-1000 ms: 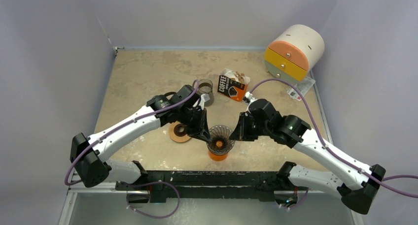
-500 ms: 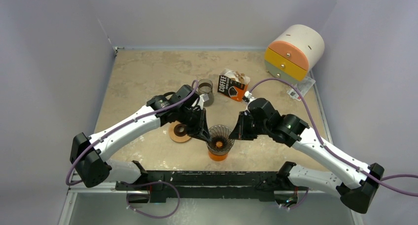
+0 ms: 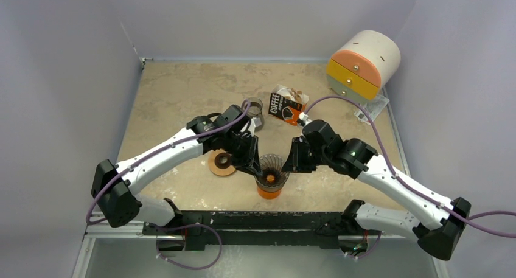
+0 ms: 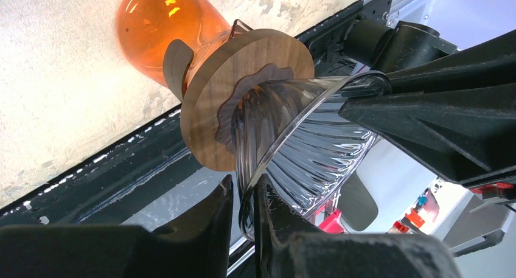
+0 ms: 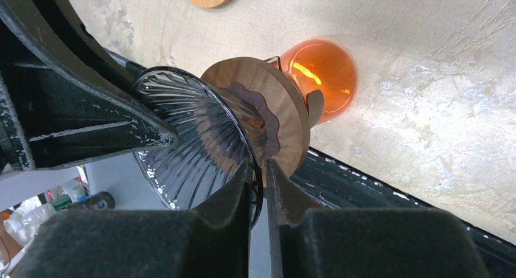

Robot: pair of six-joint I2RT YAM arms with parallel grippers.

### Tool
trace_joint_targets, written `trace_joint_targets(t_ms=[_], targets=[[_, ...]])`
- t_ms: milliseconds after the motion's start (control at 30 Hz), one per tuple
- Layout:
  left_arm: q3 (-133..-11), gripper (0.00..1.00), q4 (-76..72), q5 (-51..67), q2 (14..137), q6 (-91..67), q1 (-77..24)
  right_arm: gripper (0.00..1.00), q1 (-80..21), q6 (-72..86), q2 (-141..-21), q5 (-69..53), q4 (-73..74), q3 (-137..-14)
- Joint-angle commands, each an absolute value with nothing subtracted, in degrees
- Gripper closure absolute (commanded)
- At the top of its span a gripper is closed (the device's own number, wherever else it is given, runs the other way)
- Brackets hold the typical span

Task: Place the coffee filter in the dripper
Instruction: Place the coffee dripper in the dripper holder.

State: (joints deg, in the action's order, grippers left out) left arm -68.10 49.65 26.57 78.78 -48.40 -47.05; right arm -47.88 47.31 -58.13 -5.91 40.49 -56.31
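The dripper, a ribbed clear glass cone with a wooden collar, sits on an orange glass carafe; no filter shows inside it. My left gripper straddles its left rim, jaws slightly open, with a thin gap beside the glass in the left wrist view. My right gripper straddles the right rim the same way, open a crack. A black and orange coffee filter pack lies behind, pale paper at its open top.
A round wooden disc lies left of the carafe. A small glass cup stands behind my left wrist. A rounded drawer unit sits at the back right. The black base rail runs just in front of the carafe.
Both grippers were pinched on the dripper's rim and have now loosened to a narrow gap. Both arms shifted slightly; the dripper stays on the carafe.
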Motion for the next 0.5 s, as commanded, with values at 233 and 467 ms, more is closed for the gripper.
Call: trace_joint_targets(t_ms=[233,467], targets=[[-71.76,0.79,57.59,21.18,80.59,-43.91,-47.46,0.79,-47.88,45.26,-60.21,-3.68,49.39,-58.53],[-73.81,0.72,58.49,20.99,80.68,-43.35,-47.54,0.72,-47.9,45.26,-60.12,-4.31,49.37,-60.46]])
